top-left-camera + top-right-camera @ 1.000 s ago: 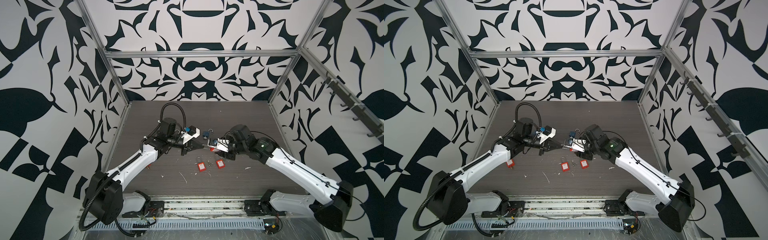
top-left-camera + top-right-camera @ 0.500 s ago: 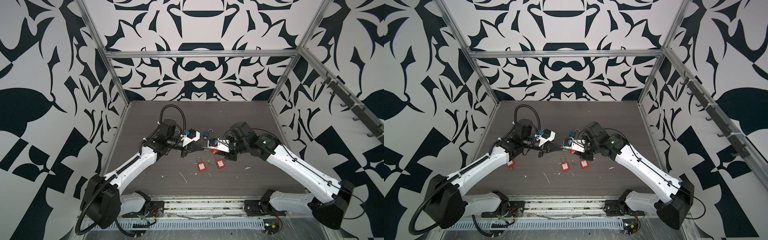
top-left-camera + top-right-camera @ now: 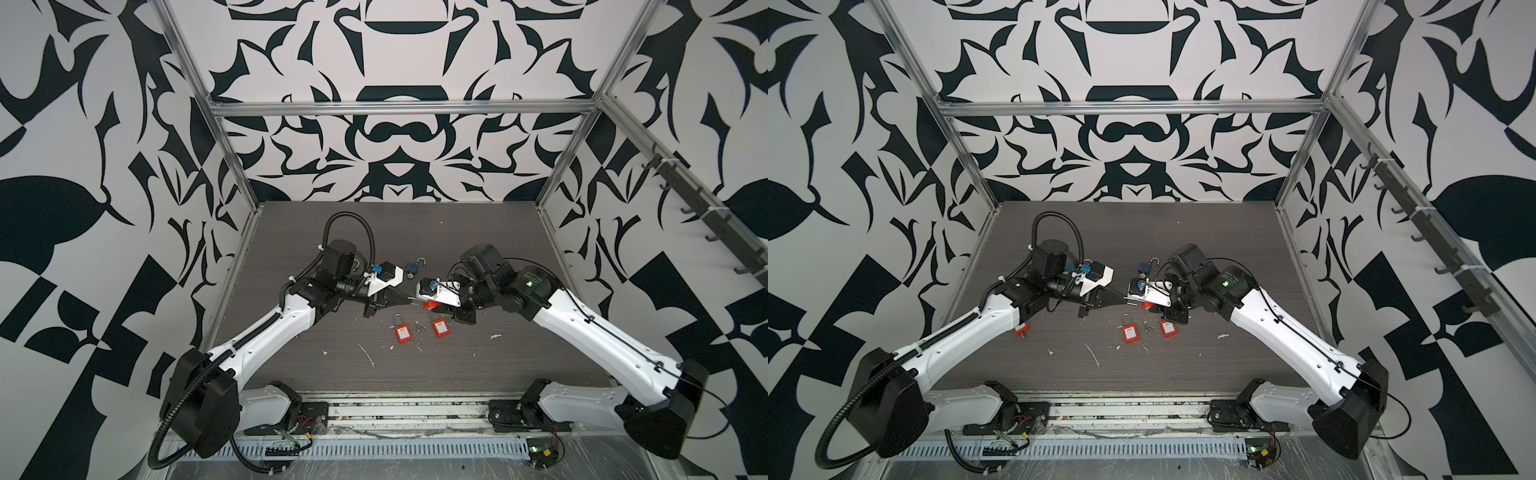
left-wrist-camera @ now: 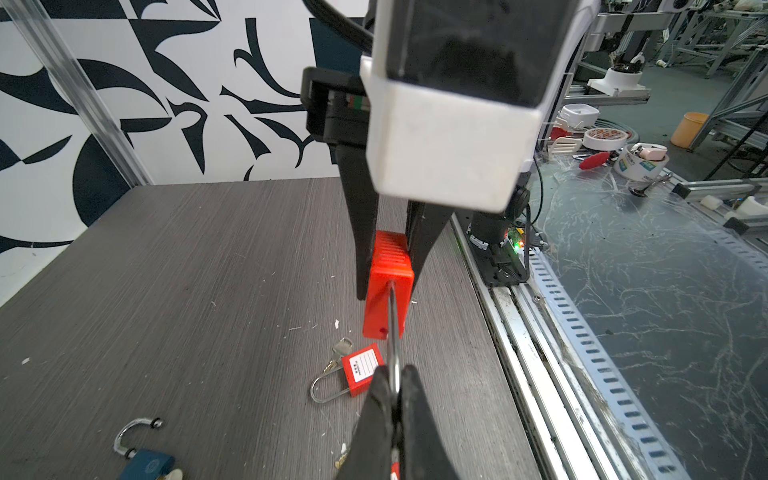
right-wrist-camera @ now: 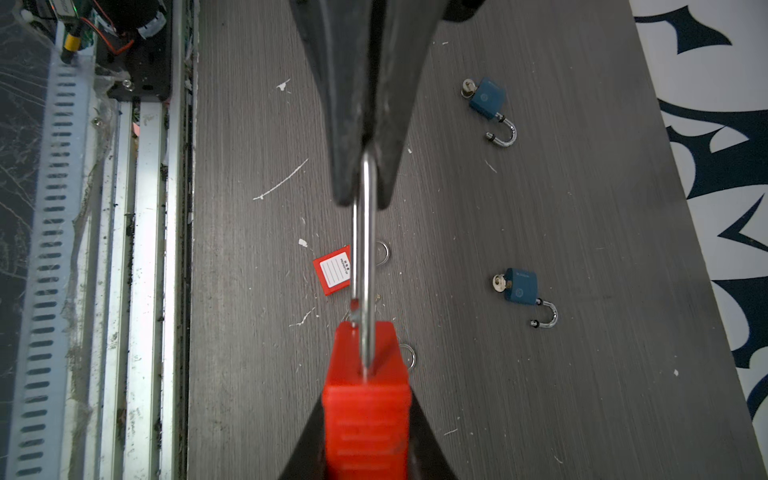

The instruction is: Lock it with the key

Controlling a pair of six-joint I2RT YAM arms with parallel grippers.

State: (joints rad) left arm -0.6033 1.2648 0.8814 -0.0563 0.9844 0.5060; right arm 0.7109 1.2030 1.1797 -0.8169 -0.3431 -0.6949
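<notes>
Above the middle of the table (image 3: 478, 232), the right gripper (image 5: 366, 395) is clamped on the red padlock (image 5: 365, 432) and the left gripper (image 4: 395, 388) is closed on its shackle (image 5: 365, 249). If pushed off-axis, the shackle could be jammed or wrenched free.

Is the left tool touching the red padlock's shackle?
Touching. The left wrist view shows the left tool clamped on the shackle of the red padlock.

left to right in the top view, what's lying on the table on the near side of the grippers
leftmost red padlock → middle red padlock → metal ring → rightmost red padlock
</notes>
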